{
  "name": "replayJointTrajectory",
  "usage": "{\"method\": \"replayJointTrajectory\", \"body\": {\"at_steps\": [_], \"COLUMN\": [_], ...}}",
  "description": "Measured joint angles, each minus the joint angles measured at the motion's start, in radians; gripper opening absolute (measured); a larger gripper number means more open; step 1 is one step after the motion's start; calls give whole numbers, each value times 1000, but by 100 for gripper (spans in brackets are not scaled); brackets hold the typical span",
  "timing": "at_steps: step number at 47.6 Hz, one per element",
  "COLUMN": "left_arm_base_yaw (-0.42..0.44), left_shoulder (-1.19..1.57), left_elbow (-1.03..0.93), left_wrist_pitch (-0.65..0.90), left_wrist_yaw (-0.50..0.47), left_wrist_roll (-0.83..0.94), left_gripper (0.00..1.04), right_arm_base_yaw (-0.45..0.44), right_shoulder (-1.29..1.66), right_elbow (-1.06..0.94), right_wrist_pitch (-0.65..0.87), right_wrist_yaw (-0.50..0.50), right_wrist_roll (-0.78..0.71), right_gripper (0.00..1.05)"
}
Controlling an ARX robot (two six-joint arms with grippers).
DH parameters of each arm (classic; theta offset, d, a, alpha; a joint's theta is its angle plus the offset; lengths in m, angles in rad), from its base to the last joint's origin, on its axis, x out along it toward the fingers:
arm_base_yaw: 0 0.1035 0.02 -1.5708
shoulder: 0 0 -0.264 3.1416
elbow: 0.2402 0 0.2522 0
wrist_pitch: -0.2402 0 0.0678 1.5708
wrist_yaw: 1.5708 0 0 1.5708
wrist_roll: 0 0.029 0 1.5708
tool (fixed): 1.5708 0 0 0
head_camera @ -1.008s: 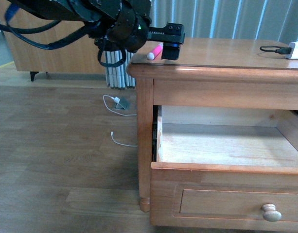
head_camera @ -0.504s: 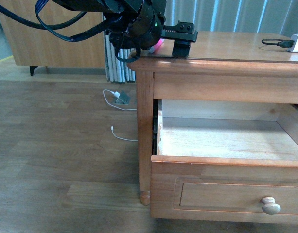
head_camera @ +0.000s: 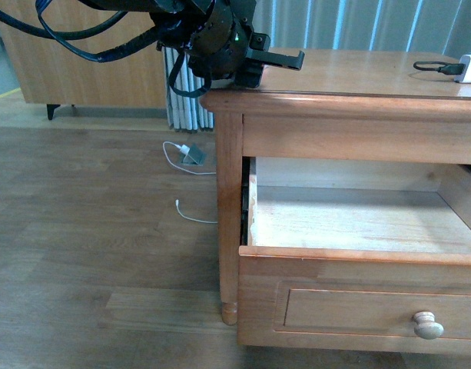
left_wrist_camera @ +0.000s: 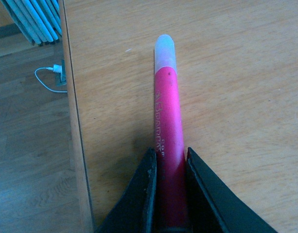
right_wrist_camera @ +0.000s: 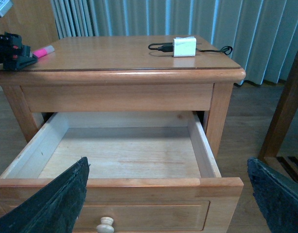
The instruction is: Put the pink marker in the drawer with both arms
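The pink marker (left_wrist_camera: 166,141) lies on the cabinet top near its left edge, whitish cap pointing away from my left gripper (left_wrist_camera: 169,167), whose two black fingers are shut on its body. It also shows in the right wrist view (right_wrist_camera: 43,50), next to the left gripper (right_wrist_camera: 15,56). In the front view the left arm (head_camera: 212,34) hides the marker. The drawer (head_camera: 358,257) stands pulled open, its bare-wood inside (right_wrist_camera: 124,153) holding nothing. My right gripper (right_wrist_camera: 168,194) is open, in front of the drawer's front panel, above the pale knob (right_wrist_camera: 105,225).
A white charger block (right_wrist_camera: 184,46) with a black cable lies on the cabinet top (head_camera: 358,73) at the right. A white cable and plug (head_camera: 190,157) lie on the wood floor to the left. A wooden frame (right_wrist_camera: 285,111) stands to the cabinet's right.
The left arm has moved in over the cabinet's left corner and lowered. Its gripper has closed on the marker, which the arm now hides in the front view.
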Motion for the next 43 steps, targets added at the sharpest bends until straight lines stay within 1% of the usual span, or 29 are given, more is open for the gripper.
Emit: {"method": "replayJointTrajectory", "body": {"at_steps": [7, 10, 18, 24, 27, 36, 38, 43], "left_arm_base_yaw": [6, 10, 22, 23, 24, 23, 22, 11], "left_shoulder": [-29, -51, -158, -276, -346, -484, -494, -489], "left_elbow": [-40, -78, -257, -384, -449, -602, -626, -661], "left_wrist_pitch": [17, 40, 174, 204, 206, 155, 137, 109], "left_wrist_yaw": [7, 29, 185, 299, 362, 499, 517, 524], "left_wrist_roll": [3, 3, 6, 26, 51, 150, 177, 227], "left_gripper": [15, 15, 15, 15, 15, 15, 15, 15], "right_arm_base_yaw": [0, 0, 0, 0, 0, 0, 0, 0], "right_shoulder": [0, 0, 0, 0, 0, 0, 0, 0], "right_elbow": [0, 0, 0, 0, 0, 0, 0, 0], "right_wrist_pitch": [0, 0, 0, 0, 0, 0, 0, 0], "right_wrist_yaw": [0, 0, 0, 0, 0, 0, 0, 0], "right_wrist_roll": [0, 0, 0, 0, 0, 0, 0, 0], "right_gripper": [96, 96, 96, 96, 96, 96, 96, 96]}}
